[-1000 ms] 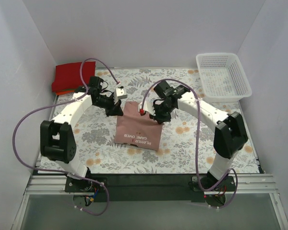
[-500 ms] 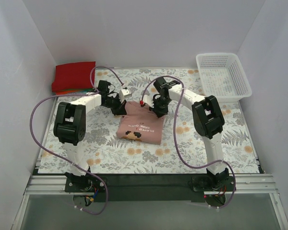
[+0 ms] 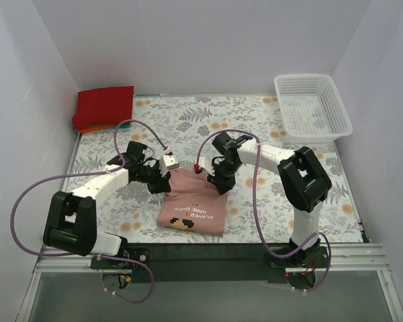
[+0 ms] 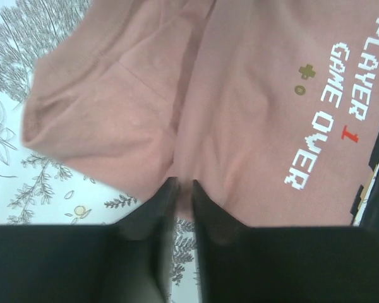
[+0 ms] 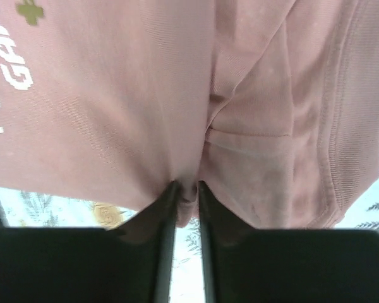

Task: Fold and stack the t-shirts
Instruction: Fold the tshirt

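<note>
Now pinching the far left corner of the dusty pink t-shirt (image 3: pixel 191 208) with the left end effector (image 3: pixel 164 182), fingers loosening on a small ridge of cloth in the left wrist view. Letting go of the far right corner with the right end effector (image 3: pixel 220 182), the black fingertips opening slightly around a tuck of fabric, with creases and a stitched hem bunching just beside them.

Lying as a rough folded rectangle on the counter (image 3: pixel 255 121), between the two arms and toward the near edge, slightly left of centre. Lying print side up: white text (image 4: pixel 331 101) reading PLAYER 1 GAME OVER running across the middle, and a pixel face (image 3: pixel 183 223) sitting at the near edge. Wrinkling along the far edge between the two grips, while lying flatter toward the near edge.

Resting in the far left corner of the counter, well apart from the pink one: a folded red t-shirt (image 3: pixel 104 106), lying on top of an orange t-shirt (image 3: pixel 87 128) that is peeking out only as a thin strip along the near edge.

Sitting in the far right corner: a white lattice basket (image 3: pixel 312 107), well apart from both end effectors.

Trailing in loops over the floral cloth: purple cables (image 3: pixel 142 129) from both arms.
</note>
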Controlling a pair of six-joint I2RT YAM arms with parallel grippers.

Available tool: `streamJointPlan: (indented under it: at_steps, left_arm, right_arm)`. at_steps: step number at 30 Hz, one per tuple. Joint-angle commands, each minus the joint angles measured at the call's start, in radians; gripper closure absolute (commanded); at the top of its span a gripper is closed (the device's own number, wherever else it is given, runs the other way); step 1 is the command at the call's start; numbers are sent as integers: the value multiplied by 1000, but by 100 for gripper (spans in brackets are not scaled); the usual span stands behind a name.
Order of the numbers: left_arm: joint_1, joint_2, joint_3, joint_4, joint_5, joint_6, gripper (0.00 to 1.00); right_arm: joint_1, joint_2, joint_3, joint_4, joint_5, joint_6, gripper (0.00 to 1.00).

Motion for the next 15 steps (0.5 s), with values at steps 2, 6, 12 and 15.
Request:
streamJointPlan:
  at_steps: [2, 6, 12, 15]
  left_arm:
    - [-2, -103, 25, -42, 52, -3, 66]
    - [-49, -118, 72, -7, 74, -18, 57]
    - [-168, 6, 140, 91, 53, -29, 57]
    - [-203, 99, 184, 121, 52, -29, 58]
  right_arm:
    - [-47, -85, 49, -39, -108, 150, 67]
    - [-116, -44, 208, -57, -248, 276, 64]
    - [-150, 115, 347, -51, -435, 425, 70]
    - [-150, 198, 373, -42, -513, 491, 76]
